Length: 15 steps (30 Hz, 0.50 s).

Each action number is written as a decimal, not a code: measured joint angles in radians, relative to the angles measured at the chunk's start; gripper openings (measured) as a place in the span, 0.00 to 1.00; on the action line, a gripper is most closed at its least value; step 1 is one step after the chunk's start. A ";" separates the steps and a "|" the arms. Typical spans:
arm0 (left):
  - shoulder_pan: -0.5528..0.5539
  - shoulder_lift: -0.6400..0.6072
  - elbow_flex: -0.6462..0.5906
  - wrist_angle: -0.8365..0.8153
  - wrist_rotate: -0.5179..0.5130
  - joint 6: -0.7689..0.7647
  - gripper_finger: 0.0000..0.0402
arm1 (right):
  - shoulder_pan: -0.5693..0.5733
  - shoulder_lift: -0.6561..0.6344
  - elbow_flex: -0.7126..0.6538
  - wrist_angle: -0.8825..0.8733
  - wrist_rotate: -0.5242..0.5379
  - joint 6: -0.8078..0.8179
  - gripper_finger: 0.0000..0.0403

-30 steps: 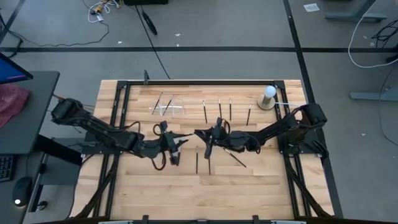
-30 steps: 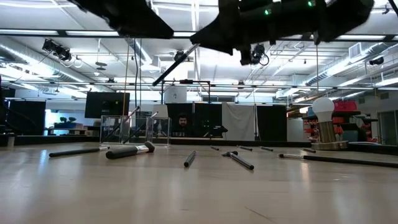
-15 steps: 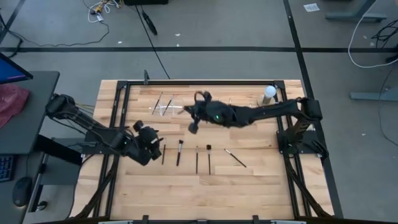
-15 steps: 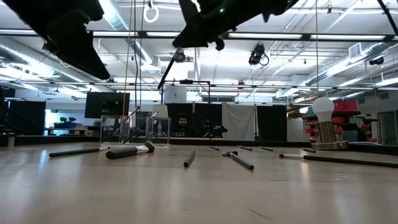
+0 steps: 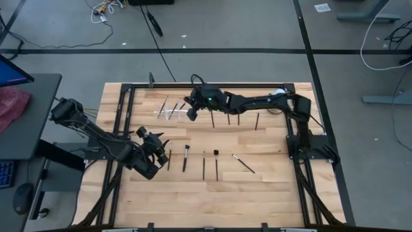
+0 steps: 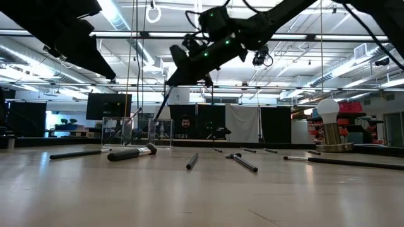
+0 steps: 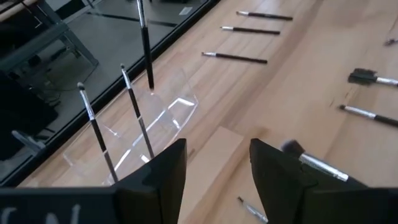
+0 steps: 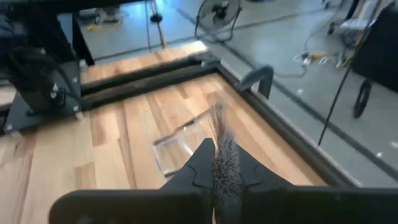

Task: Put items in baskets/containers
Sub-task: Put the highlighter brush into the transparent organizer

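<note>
We note the right tool [image 5: 191,113] clamped on a makeup brush [image 8: 221,155], beside the clear holder [image 5: 172,111] at the desk's [image 5: 270,187] far side. Left tool [image 5: 158,153] is partly open, empty, near loose brushes [image 5: 185,157].

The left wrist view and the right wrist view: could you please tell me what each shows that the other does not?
Only the left wrist view shows two brushes standing in the clear holder, loose brushes lying on the table, and the open left pincer. Only the right wrist view shows the right pincer shut on a brush, bristles up, with the table frame and floor beyond. Both show the clear holder and the wooden table.
</note>
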 joint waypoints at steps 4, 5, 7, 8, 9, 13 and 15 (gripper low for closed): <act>0.007 0.000 0.000 0.002 0.000 -0.001 0.44 | -0.020 0.043 0.056 -0.049 -0.058 0.016 0.03; 0.007 0.000 0.000 0.002 0.000 -0.002 0.44 | -0.026 0.050 0.064 -0.062 -0.076 0.021 0.03; 0.007 0.000 0.000 0.003 0.000 -0.002 0.44 | -0.034 0.063 0.070 -0.093 -0.106 0.034 0.03; 0.007 0.000 0.000 0.004 0.000 -0.001 0.44 | -0.039 0.066 0.071 -0.098 -0.119 0.037 0.04; 0.007 0.000 0.000 0.004 0.000 -0.001 0.44 | -0.043 0.067 0.071 -0.117 -0.128 0.039 0.04; 0.007 -0.001 0.000 0.006 0.000 -0.002 0.44 | -0.059 0.066 0.071 -0.155 -0.143 0.053 0.05; 0.007 -0.001 0.000 0.006 0.000 -0.001 0.44 | -0.064 0.066 0.071 -0.163 -0.143 0.053 0.05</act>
